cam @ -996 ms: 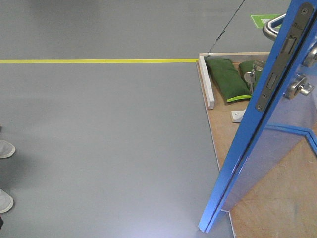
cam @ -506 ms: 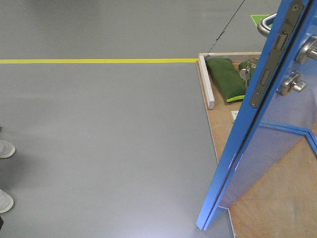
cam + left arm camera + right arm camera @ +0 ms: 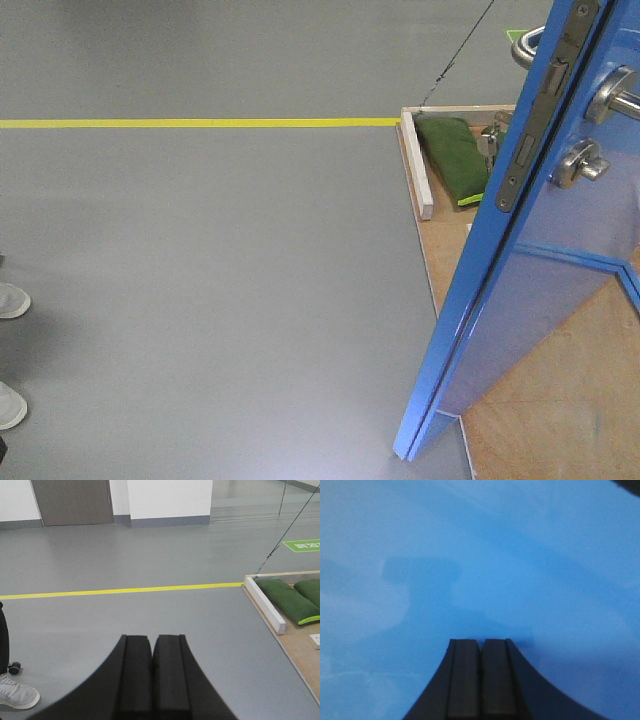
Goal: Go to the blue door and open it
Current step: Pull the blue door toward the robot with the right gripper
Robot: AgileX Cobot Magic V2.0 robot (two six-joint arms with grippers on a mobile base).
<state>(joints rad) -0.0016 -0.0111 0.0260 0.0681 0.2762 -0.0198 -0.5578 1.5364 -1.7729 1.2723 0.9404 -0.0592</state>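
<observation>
Blue door (image 3: 520,320) stands partly open at frame right, latch edge toward me, its bottom corner out over the grey floor (image 3: 200,300) past the wooden platform (image 3: 560,420). Right pincer (image 3: 480,680) is pressed shut and empty, close before the blue panel; I cannot tell whether it touches. Left pincer (image 3: 152,677) is likewise shut and empty, over bare floor. Risks as I judge them: the shut tips skid on the glossy face and the push is lost, or the base clips the platform rim. No real container here; the platform carries green bags (image 3: 450,160) beside a white brace (image 3: 415,170)
</observation>
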